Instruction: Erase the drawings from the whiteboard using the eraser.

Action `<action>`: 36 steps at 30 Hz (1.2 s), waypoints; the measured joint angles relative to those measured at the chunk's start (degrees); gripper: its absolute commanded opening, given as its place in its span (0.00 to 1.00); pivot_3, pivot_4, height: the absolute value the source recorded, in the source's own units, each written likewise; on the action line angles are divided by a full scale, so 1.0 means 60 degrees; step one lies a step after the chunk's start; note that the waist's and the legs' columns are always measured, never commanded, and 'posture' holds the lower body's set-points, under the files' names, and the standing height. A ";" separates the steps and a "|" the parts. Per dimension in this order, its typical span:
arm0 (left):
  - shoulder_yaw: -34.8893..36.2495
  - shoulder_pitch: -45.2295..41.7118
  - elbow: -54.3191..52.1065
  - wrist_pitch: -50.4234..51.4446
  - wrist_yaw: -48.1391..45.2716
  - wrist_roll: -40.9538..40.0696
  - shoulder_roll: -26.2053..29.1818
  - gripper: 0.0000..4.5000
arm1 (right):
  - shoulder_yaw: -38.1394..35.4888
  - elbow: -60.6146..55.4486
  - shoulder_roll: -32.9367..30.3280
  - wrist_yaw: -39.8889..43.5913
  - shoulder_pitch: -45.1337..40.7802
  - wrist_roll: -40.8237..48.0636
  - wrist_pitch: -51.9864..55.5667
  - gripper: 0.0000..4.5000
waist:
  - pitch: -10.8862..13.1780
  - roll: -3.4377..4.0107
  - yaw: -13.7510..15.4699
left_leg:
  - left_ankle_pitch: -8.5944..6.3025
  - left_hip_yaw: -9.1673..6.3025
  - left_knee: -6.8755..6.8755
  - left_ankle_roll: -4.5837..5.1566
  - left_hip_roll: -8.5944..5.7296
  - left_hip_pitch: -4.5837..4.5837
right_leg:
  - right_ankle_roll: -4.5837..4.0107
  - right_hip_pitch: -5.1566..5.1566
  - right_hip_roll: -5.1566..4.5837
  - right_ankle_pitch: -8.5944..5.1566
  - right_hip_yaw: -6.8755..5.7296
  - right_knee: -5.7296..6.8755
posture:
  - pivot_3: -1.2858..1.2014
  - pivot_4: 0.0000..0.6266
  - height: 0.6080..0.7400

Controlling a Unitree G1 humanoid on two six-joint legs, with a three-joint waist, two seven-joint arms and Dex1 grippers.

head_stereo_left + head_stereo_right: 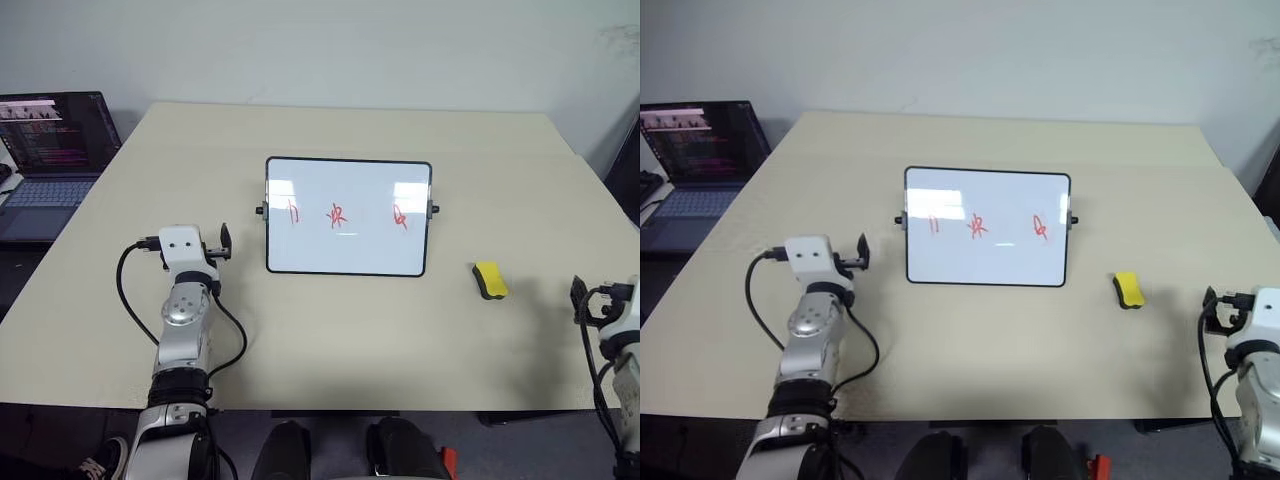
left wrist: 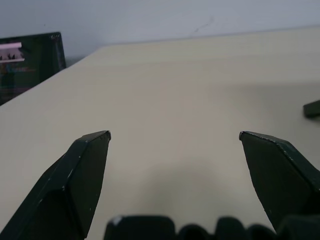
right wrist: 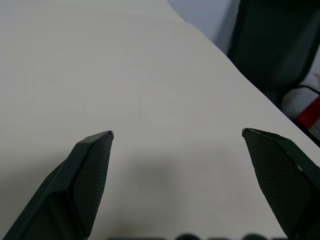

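Claws were both seen spread wide and empty, the right claw (image 3: 177, 134) nearer the eraser (image 1: 490, 280), which lay on the surface (image 1: 350, 340) ahead and to its left, long axis running away, beside the whiteboard (image 1: 348, 216).

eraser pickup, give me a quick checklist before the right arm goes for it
1. Eraser lying free on the table, nothing on or against it: ok.
2. Right end effector open and holding nothing: ok.
3. Left end effector open, holding nothing, apart from the whiteboard: ok.
4. Whiteboard propped upright, three red drawings unerased: ok.
5. Table between right arm and eraser free of obstacles: ok.
6. Laptop off to the far left, away from the path: ok.
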 measured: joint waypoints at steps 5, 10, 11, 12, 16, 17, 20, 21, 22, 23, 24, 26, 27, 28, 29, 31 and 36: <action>0.0069 0.0063 -0.0028 0.0130 0.0030 0.0054 0.0246 1.00 | -0.0056 -0.0029 0.0169 -0.0310 0.0044 -0.0107 0.0227 1.00 | -0.0002 0.0001 0.0004 | 0.0000 -0.0002 -0.0002 0.0000 0.0001 0.0002 | 0.0003 0.0001 0.0001 -0.0002 -0.0005 0.0003 | 0.52 0.24 1.00; 0.0523 0.0534 -0.0163 0.0548 -0.0038 -0.0088 0.0747 1.00 | -0.0053 -0.0152 0.0361 -0.0728 0.0228 -0.0314 0.0460 1.00 | -0.0002 0.0003 -0.0026 | 0.0000 -0.0005 -0.0003 -0.0001 0.0007 0.0003 | -0.0002 -0.0002 -0.0015 0.0000 -0.0001 0.0003 | 0.52 0.24 1.00; 0.0645 0.0553 -0.0164 0.0589 -0.0063 -0.0179 0.0813 1.00 | -0.0060 -0.0229 0.0433 -0.0784 0.0225 -0.0311 0.0502 1.00 | -0.0002 0.0002 -0.0020 | 0.0000 -0.0009 -0.0002 -0.0001 0.0008 0.0002 | 0.0000 -0.0002 -0.0018 -0.0001 -0.0004 0.0003 | 0.52 0.24 1.00; 0.0790 0.0558 -0.0164 0.0650 -0.0174 -0.0289 0.0904 1.00 | -0.0064 -0.0370 0.0555 -0.0875 0.0206 -0.0287 0.0549 1.00 | -0.0002 0.0002 -0.0012 | 0.0000 -0.0012 -0.0001 -0.0001 0.0007 0.0001 | 0.0001 -0.0002 -0.0018 -0.0001 -0.0008 0.0004 | 0.52 0.24 1.00; 0.0991 0.0644 -0.0233 0.0735 -0.0697 -0.0451 0.1596 1.00 | -0.0010 -0.0767 0.1052 -0.0970 0.0102 -0.0042 0.0727 1.00 | -0.0002 0.0003 -0.0014 | 0.0000 -0.0013 -0.0002 -0.0001 0.0005 0.0003 | 0.0002 -0.0001 -0.0017 -0.0002 -0.0007 0.0005 | 0.52 0.24 1.00; 0.0994 0.0698 -0.0266 0.0726 -0.0890 -0.0451 0.1790 1.00 | 0.0022 -0.0832 0.1195 -0.1034 0.0057 -0.0024 0.0739 1.00 | -0.0002 0.0003 -0.0019 | 0.0000 -0.0010 -0.0003 -0.0001 0.0004 0.0004 | -0.0001 -0.0001 -0.0017 -0.0001 -0.0005 0.0005 | 0.52 0.24 1.00; 0.1034 0.0686 -0.0268 0.0719 -0.1673 -0.0651 0.2297 1.00 | 0.0321 -0.1650 0.1692 -0.1183 0.0089 0.0051 0.1027 1.00 | -0.0001 0.0006 -0.0019 | 0.0000 -0.0018 -0.0003 -0.0001 0.0014 0.0000 | -0.0004 -0.0006 -0.0031 0.0000 -0.0010 0.0006 | 0.52 0.24 1.00; 0.1036 0.0586 -0.0261 0.0690 -0.2066 -0.0764 0.2511 1.00 | 0.0489 -0.2045 0.1766 -0.1201 0.0121 0.0111 0.1181 1.00 | 0.0001 0.0008 -0.0018 | 0.0000 -0.0023 -0.0003 -0.0001 0.0013 -0.0001 | -0.0004 -0.0006 -0.0031 0.0000 -0.0015 0.0006 | 0.52 0.24 1.00; 0.1031 0.0397 -0.0263 0.0677 -0.2456 -0.0879 0.2693 1.00 | 0.0535 -0.2412 0.1803 -0.1216 0.0116 0.0194 0.1367 1.00 | 0.0001 0.0008 -0.0016 | 0.0000 -0.0024 -0.0001 -0.0001 0.0012 -0.0003 | -0.0005 -0.0007 -0.0030 0.0000 -0.0019 0.0007 | 0.52 0.24 1.00; 0.1031 0.0146 -0.0311 0.0678 -0.2824 -0.1053 0.2851 1.00 | 0.0554 -0.2730 0.1783 -0.1221 0.0052 0.0285 0.1556 1.00 | 0.0000 0.0006 0.0006 | 0.0000 -0.0026 0.0002 -0.0001 0.0007 -0.0004 | -0.0004 -0.0004 -0.0030 0.0000 -0.0022 0.0007 | 0.52 0.24 1.00; 0.1030 -0.0030 -0.0470 0.0719 -0.3162 -0.1236 0.2982 1.00 | 0.0585 -0.2958 0.1733 -0.1216 -0.0033 0.0316 0.1759 1.00 | 0.0000 0.0004 0.0020 | 0.0000 -0.0027 0.0003 -0.0001 0.0003 -0.0006 | -0.0004 -0.0004 -0.0030 0.0001 -0.0022 0.0006 | 0.52 0.24 1.00; 0.0973 -0.0471 -0.1054 0.0946 -0.3923 -0.1714 0.3167 1.00 | 0.0828 -0.3344 0.1526 -0.1133 -0.0106 0.0302 0.2138 1.00 | -0.0004 0.0000 0.0048 | 0.0000 -0.0027 0.0004 -0.0001 -0.0010 -0.0011 | -0.0004 -0.0002 -0.0029 0.0001 -0.0023 0.0001 | 0.52 0.24 1.00; 0.0927 -0.0656 -0.1293 0.1122 -0.4221 -0.1907 0.3212 1.00 | 0.0978 -0.3443 0.1492 -0.1107 -0.0106 0.0299 0.2250 1.00 | -0.0005 -0.0001 0.0047 | 0.0000 -0.0024 0.0003 0.0000 -0.0012 -0.0011 | -0.0005 -0.0001 -0.0029 0.0001 -0.0020 0.0000 | 0.52 0.24 1.00; 0.0815 -0.0854 -0.1516 0.1428 -0.4565 -0.2108 0.3229 1.00 | 0.1090 -0.3519 0.1491 -0.1025 -0.0088 0.0324 0.2376 1.00 | -0.0004 0.0001 0.0043 | 0.0000 -0.0022 0.0002 0.0000 -0.0013 -0.0011 | -0.0004 -0.0001 -0.0028 0.0000 -0.0018 -0.0001 | 0.52 0.24 1.00; 0.0657 -0.0998 -0.1699 0.1740 -0.4856 -0.2271 0.3239 1.00 | 0.1153 -0.3570 0.1491 -0.0900 -0.0076 0.0398 0.2486 1.00 | -0.0002 0.0002 0.0036 | 0.0000 -0.0022 0.0001 0.0000 -0.0013 -0.0011 | -0.0004 -0.0002 -0.0021 0.0000 -0.0018 0.0000 | 0.52 0.24 1.00; 0.0362 -0.1189 -0.1916 0.2247 -0.5361 -0.2521 0.3238 1.00 | 0.1231 -0.3732 0.1490 -0.0683 -0.0066 0.0634 0.2641 1.00 | -0.0002 0.0003 0.0009 | 0.0000 -0.0026 0.0000 0.0000 -0.0006 -0.0011 | -0.0004 -0.0003 -0.0010 0.0000 -0.0018 0.0000 | 0.52 0.24 1.00; -0.0757 -0.2647 -0.2057 0.3213 -0.7343 -0.3069 0.3230 1.00 | 0.1210 -0.4368 0.1406 -0.0284 0.0029 0.0999 0.2833 1.00 | 0.0004 -0.0002 0.0013 | 0.0000 -0.0032 0.0010 -0.0001 -0.0003 -0.0029 | -0.0002 -0.0008 0.0014 -0.0002 -0.0034 0.0002 | 0.52 0.24 1.00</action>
